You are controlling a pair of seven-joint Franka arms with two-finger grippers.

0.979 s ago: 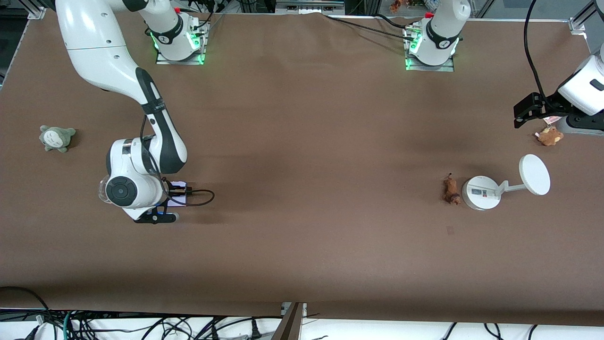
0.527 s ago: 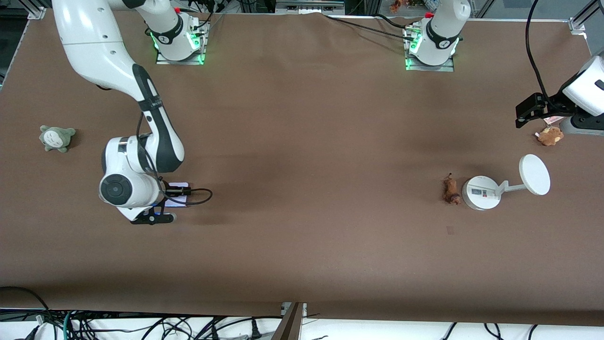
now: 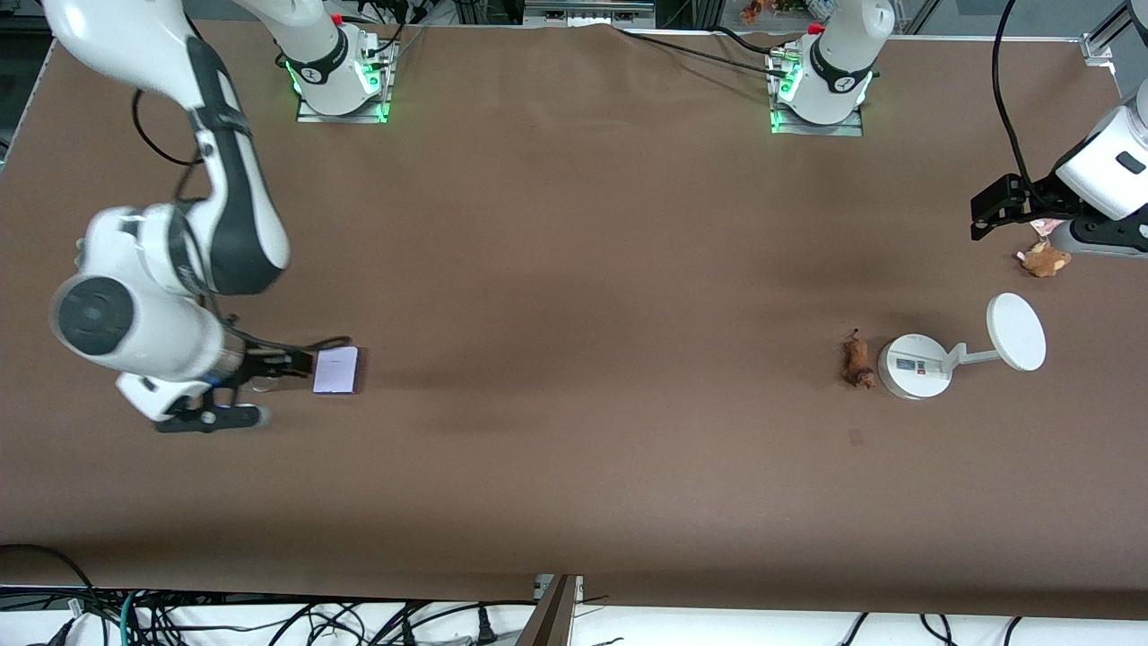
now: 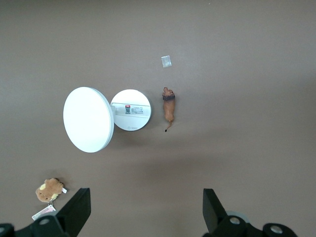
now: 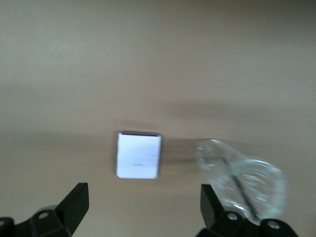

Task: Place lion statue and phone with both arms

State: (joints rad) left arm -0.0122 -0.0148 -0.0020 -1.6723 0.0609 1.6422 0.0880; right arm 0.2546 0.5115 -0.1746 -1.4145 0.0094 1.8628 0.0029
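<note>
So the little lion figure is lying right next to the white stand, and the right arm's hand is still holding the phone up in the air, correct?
Not quite. The lion figure does lie right beside the white stand, but the right hand holds nothing: its fingers are open. The phone lies flat on the table, as the front and right wrist views show.

- The phone (image 3: 335, 370) lies flat on bare tabletop (image 3: 574, 296); approach is free from 12, 3 and 6 o'clock, while the right claw (image 3: 235, 391), open, crowds its 9 o'clock.
- The lion statue (image 3: 857, 360) has the white stand (image 3: 915, 366) just beside it at 3 o'clock; other sides are free.
</note>
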